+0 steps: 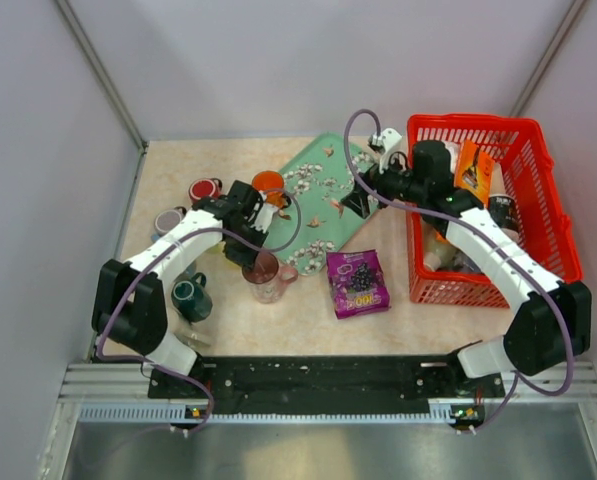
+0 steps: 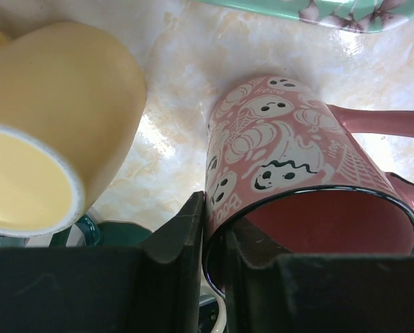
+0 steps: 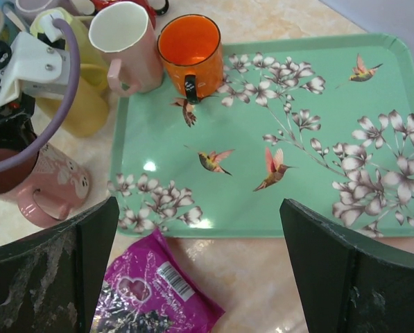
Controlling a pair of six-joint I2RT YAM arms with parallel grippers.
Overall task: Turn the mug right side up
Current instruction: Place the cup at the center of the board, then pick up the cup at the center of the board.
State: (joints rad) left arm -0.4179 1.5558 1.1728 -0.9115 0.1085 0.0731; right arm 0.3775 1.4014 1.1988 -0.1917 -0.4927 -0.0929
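Left tool (image 2: 211,232) pinching the pink ghost-print mug (image 2: 283,146) by its rim.
Near rim hidden behind it; right tool (image 3: 200,236) gapes wide.

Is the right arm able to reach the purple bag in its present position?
Likely yes: the right pincer is open above the tray, and the purple bag lies uncovered just beside it.

place: robot lab cell | evidence: plain white walls (image 1: 308,60), aluminium mounting rail (image 1: 108,385), marbled tabletop (image 1: 308,330)
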